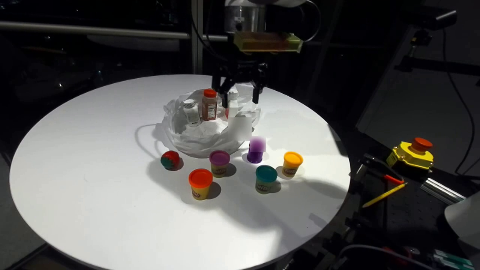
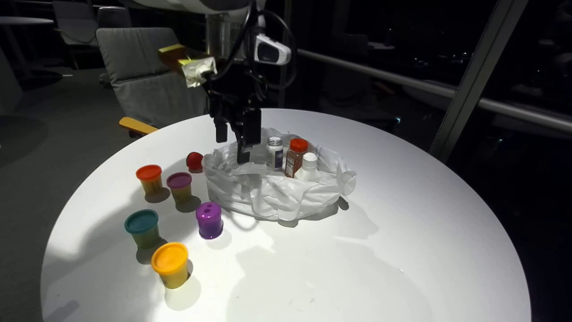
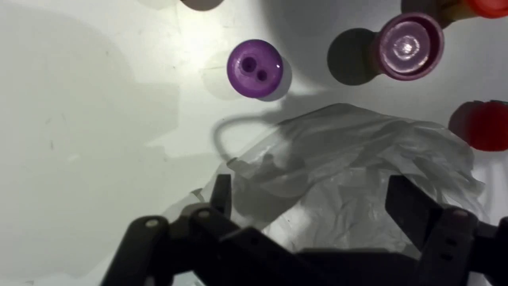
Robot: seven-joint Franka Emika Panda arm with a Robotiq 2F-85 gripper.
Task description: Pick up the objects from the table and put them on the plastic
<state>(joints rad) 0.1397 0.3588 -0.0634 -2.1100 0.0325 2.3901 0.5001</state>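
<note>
A crumpled white plastic bag (image 1: 198,144) lies open on the round table, holding a red-capped bottle (image 1: 209,107) and white bottles (image 2: 308,167). A purple container (image 2: 210,219) stands upright just outside it. Tubs with a magenta lid (image 1: 219,159), a red lid (image 1: 200,182), a teal lid (image 1: 266,178) and an orange lid (image 1: 292,163) stand on the table. A red toy strawberry (image 1: 170,160) lies beside the bag. My gripper (image 3: 309,182) is open and empty above the bag, its fingers apart. The wrist view shows the purple container (image 3: 254,68) ahead of the fingers.
The white table (image 1: 93,187) has a round edge. A yellow emergency stop with a red button (image 1: 412,153) and a pencil (image 1: 385,195) lie on a dark bench beside it. A grey chair (image 2: 138,62) stands behind the table.
</note>
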